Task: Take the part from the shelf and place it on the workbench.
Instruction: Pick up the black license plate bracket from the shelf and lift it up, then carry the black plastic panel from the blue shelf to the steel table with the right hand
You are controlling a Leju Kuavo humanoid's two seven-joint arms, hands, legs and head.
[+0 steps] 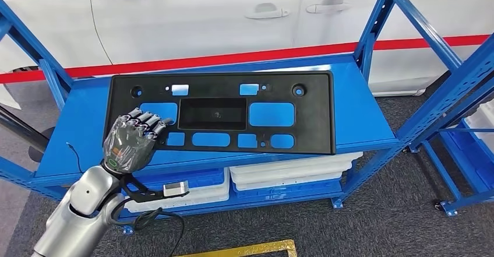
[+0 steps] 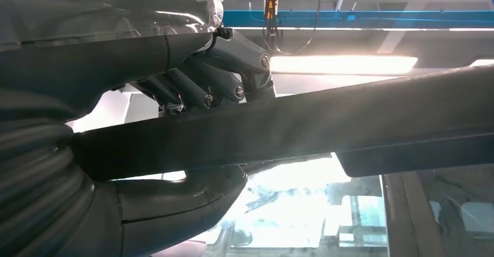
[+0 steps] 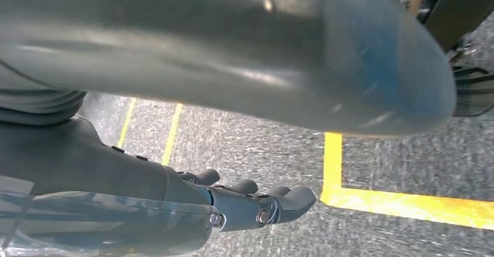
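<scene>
A long black plastic part (image 1: pixel 221 112), a flat panel pierced with rectangular and rounded cut-outs, is held tilted above the top level of a blue metal shelf (image 1: pixel 361 117), spanning most of its width. The robot's left hand (image 1: pixel 131 142) is at the panel's near left corner: its dark fingers (image 1: pixel 145 123) lie curled over the top of the edge, and the left wrist view shows the fingers (image 2: pixel 224 85) above the panel's edge (image 2: pixel 349 123) and the thick thumb (image 2: pixel 192 193) beneath it, so the hand pinches the part between them. The right hand (image 3: pixel 233 204) hangs low over grey carpeted floor (image 3: pixel 262 146) marked with yellow tape lines (image 3: pixel 408 204); its fingers (image 3: pixel 291 199) are gently curled and hold nothing. On the lower shelf level sit white plastic bins (image 1: pixel 291 172). Behind the shelf stands a white car (image 1: pixel 204 12) with a red stripe (image 1: pixel 233 57) running in front of it.
</scene>
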